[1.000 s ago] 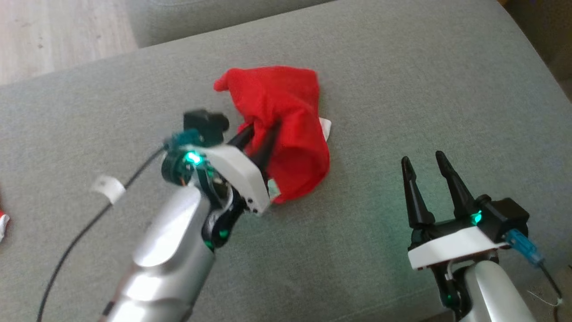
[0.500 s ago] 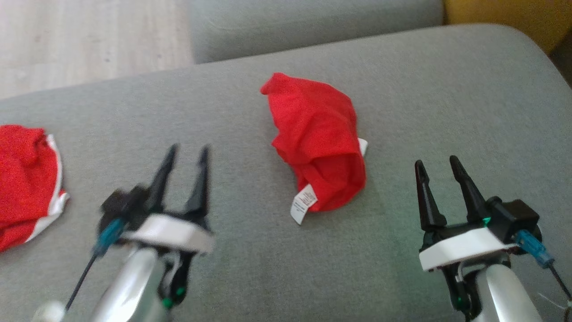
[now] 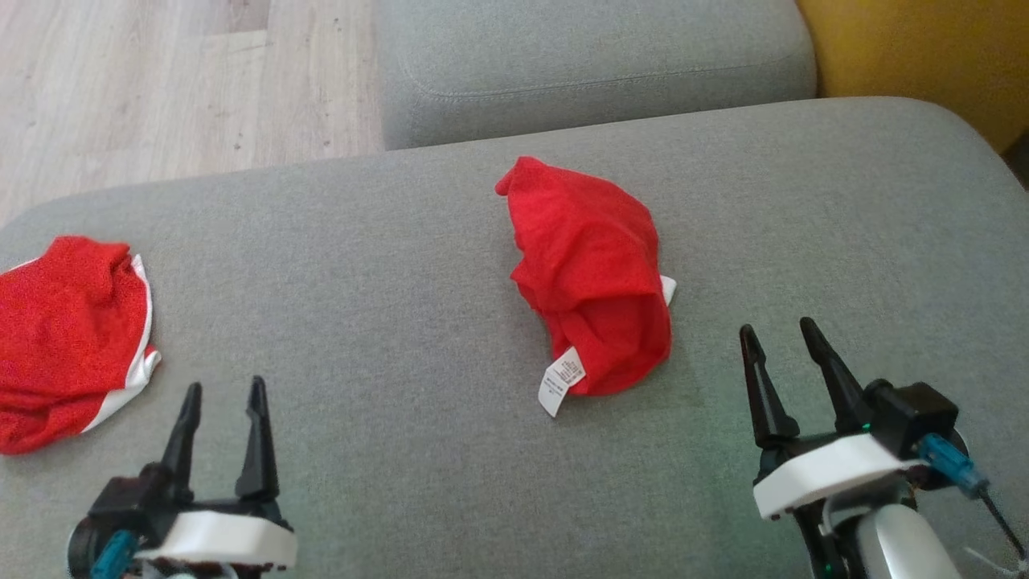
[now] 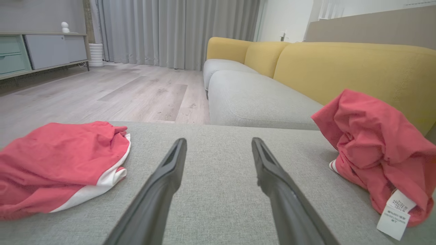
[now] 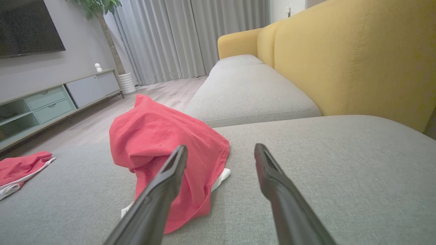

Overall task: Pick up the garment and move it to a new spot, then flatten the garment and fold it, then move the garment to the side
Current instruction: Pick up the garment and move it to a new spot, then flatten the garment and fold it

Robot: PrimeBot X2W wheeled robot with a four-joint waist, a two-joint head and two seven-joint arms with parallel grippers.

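A crumpled red garment (image 3: 591, 273) with a white label lies in a heap in the middle of the grey sofa seat (image 3: 402, 281). It also appears at the right in the left wrist view as the garment (image 4: 374, 149), and at the left in the right wrist view as the garment (image 5: 163, 143). My left gripper (image 3: 225, 384) is open at the lower left, well apart from the garment, with nothing between its fingers (image 4: 170, 170). My right gripper (image 3: 776, 325) is open at the lower right, just right of the heap, fingers (image 5: 272, 177) empty.
A second red piece of clothing with white trim (image 3: 68, 322) lies at the seat's left end, close to my left gripper. Another grey cushion (image 3: 595, 56) and the yellow backrest (image 3: 924, 48) lie beyond. Wooden floor (image 3: 161, 80) is at the far left.
My left gripper let go of the red garment, opened and drew back to the lower left. The garment stays in a heap. The head camera shifted, bringing the second red piece into view.
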